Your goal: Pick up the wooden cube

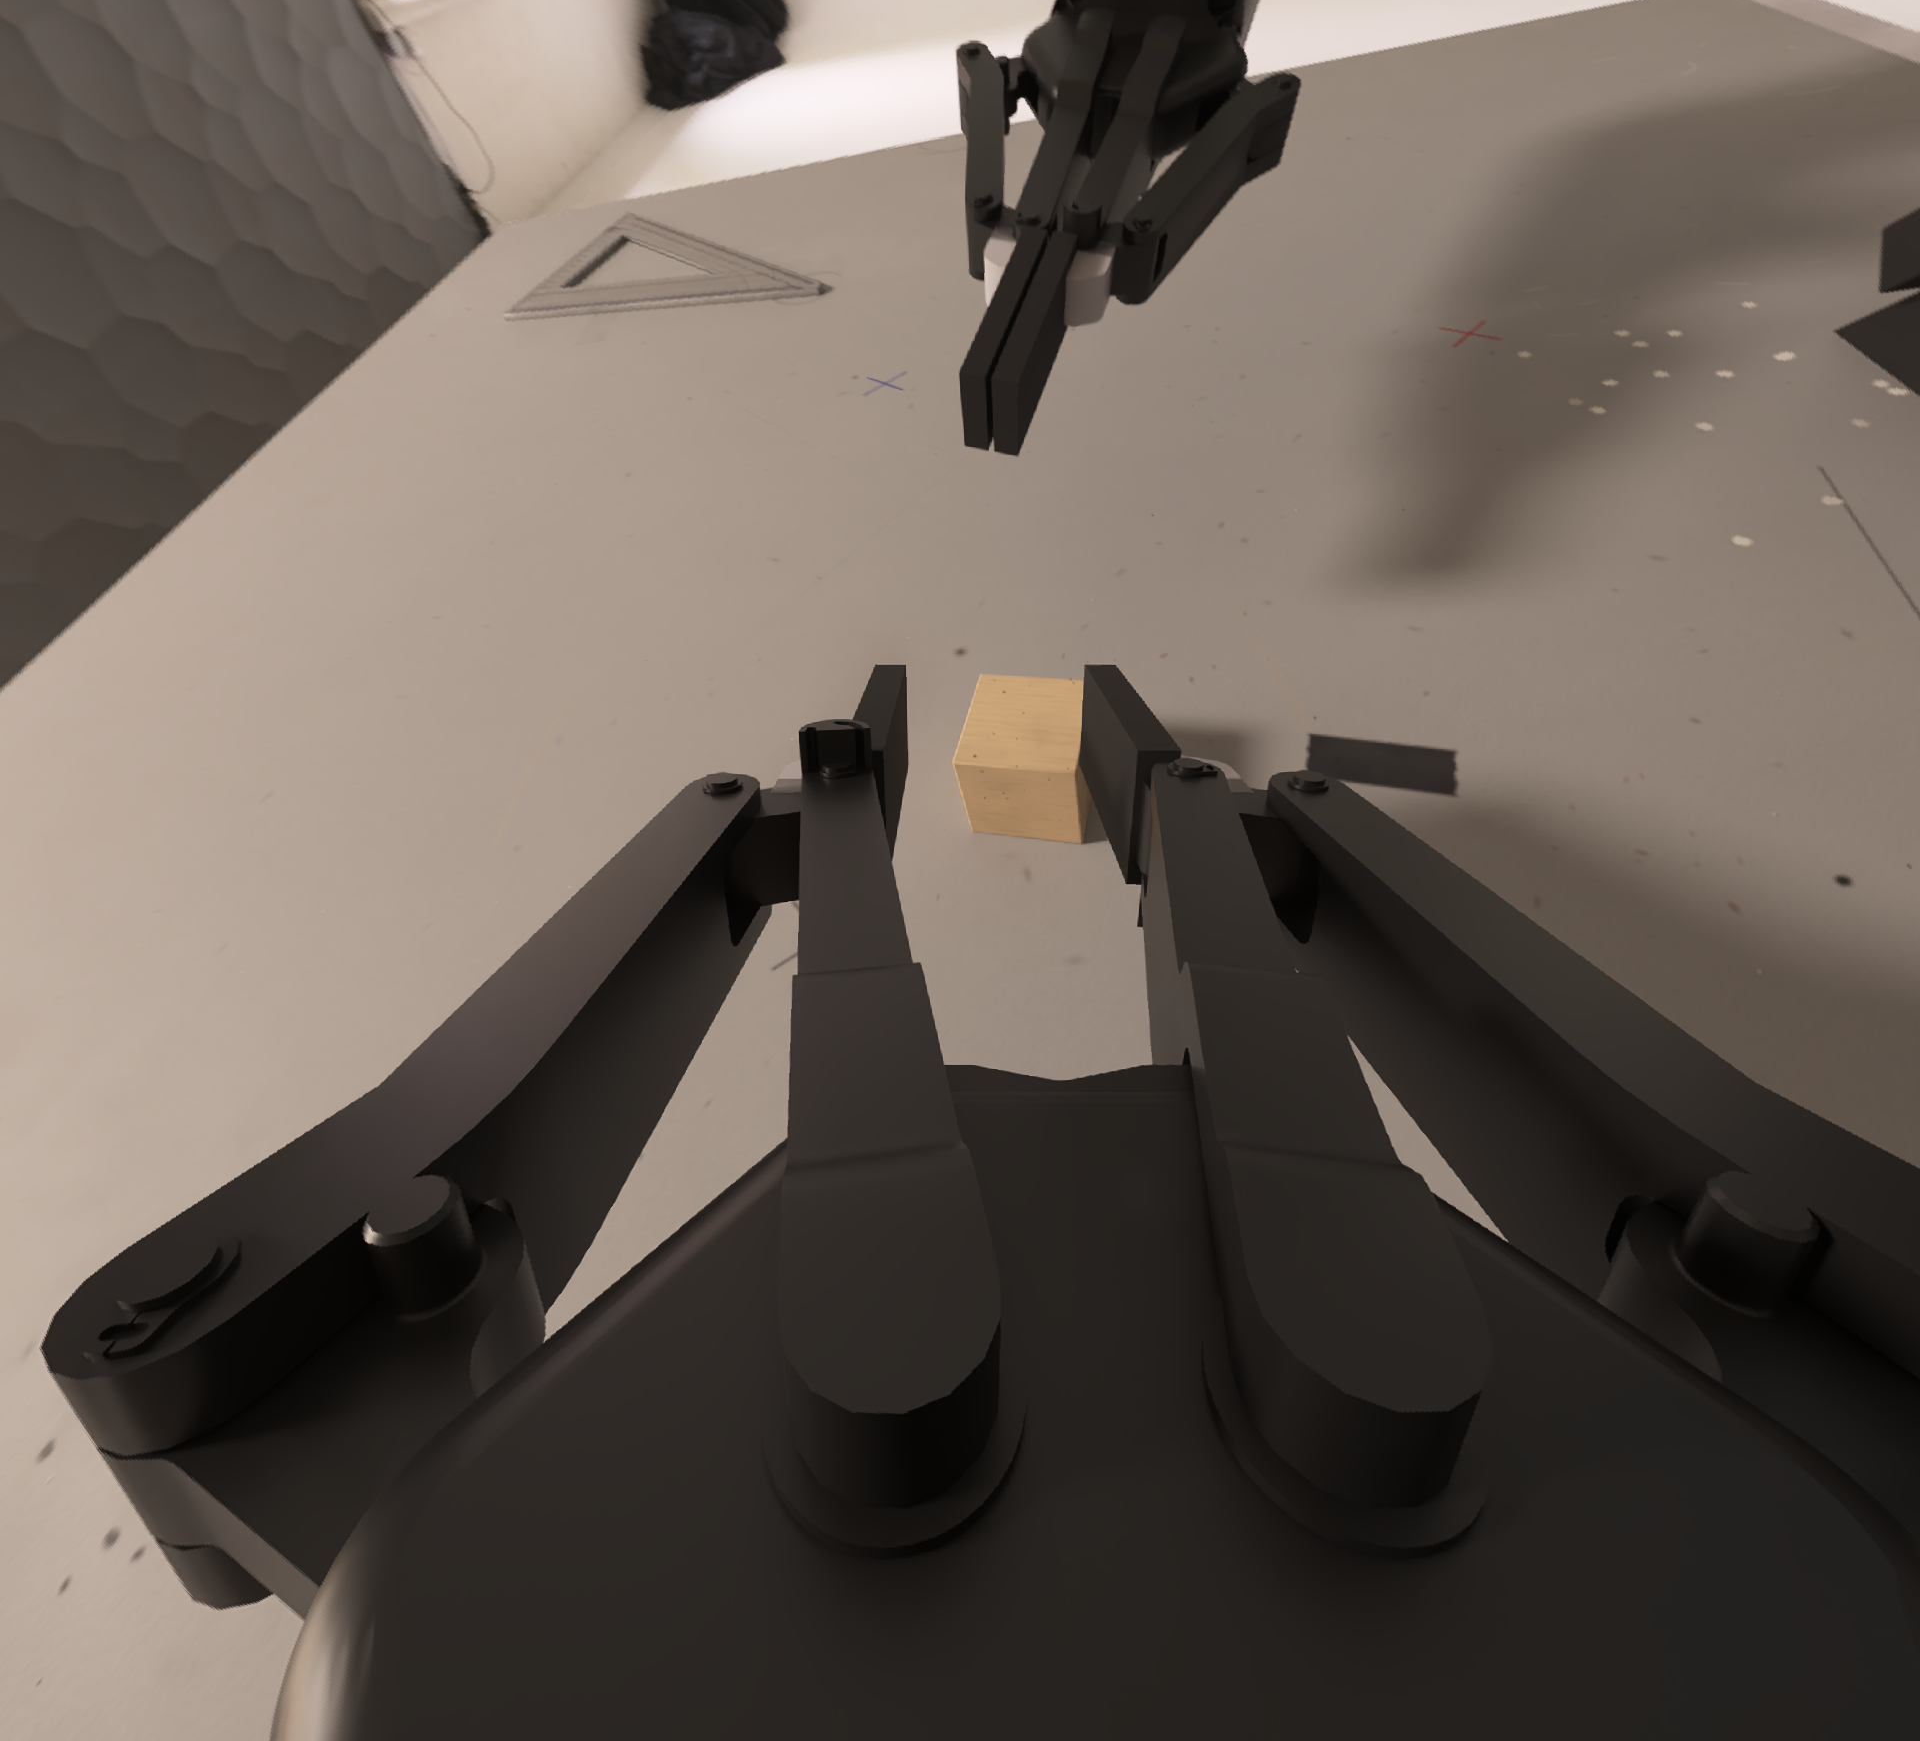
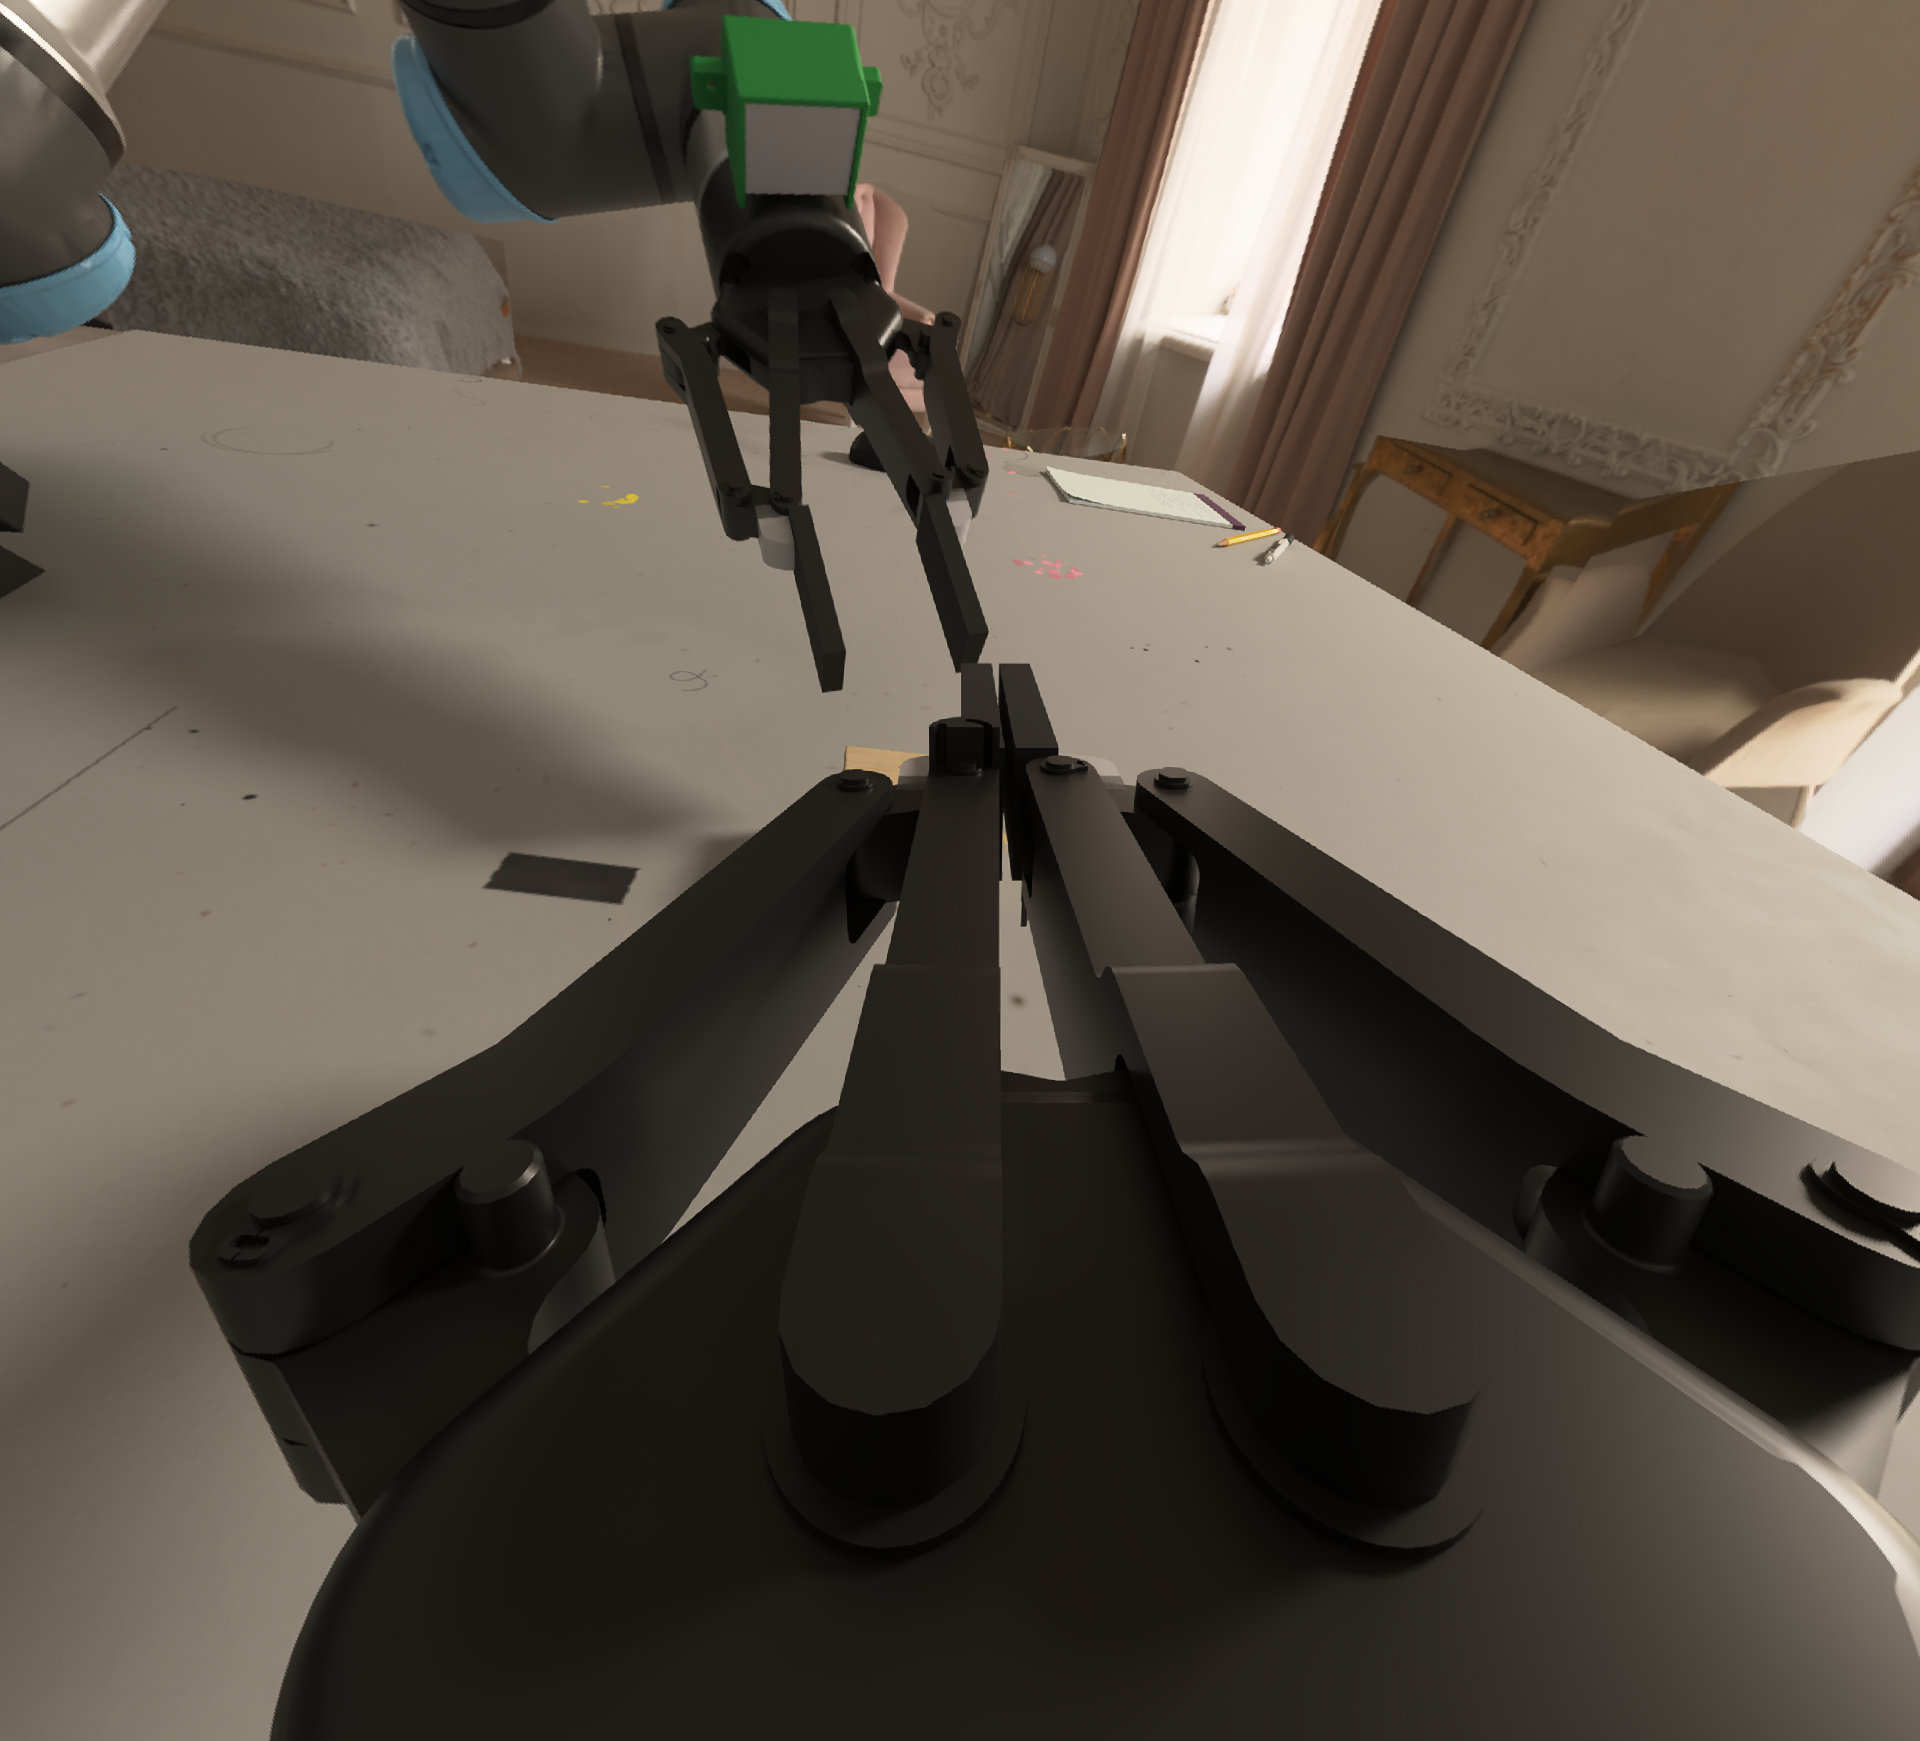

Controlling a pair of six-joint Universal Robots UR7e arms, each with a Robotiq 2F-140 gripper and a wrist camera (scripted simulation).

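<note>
The wooden cube [image 1: 1023,761] is a small pale block resting on the grey table [image 1: 520,600]. In the left wrist view it shows between the open fingers of my left gripper [image 1: 997,704]. The right finger covers the cube's right edge; I cannot tell if it touches. In the right wrist view only a sliver of the cube [image 2: 869,756] shows behind my own linkage, and the left gripper [image 2: 902,663] hangs open with its tips a little above the table. My right gripper [image 2: 997,683] is shut and empty; it also shows in the left wrist view [image 1: 992,444], hovering beyond the cube.
A black tape patch [image 1: 1382,761] lies right of the cube and also shows in the right wrist view [image 2: 561,879]. A grey triangle ruler [image 1: 665,283] lies at the far left. A notepad [image 2: 1138,496] and a pencil [image 2: 1247,538] lie near the table's far edge.
</note>
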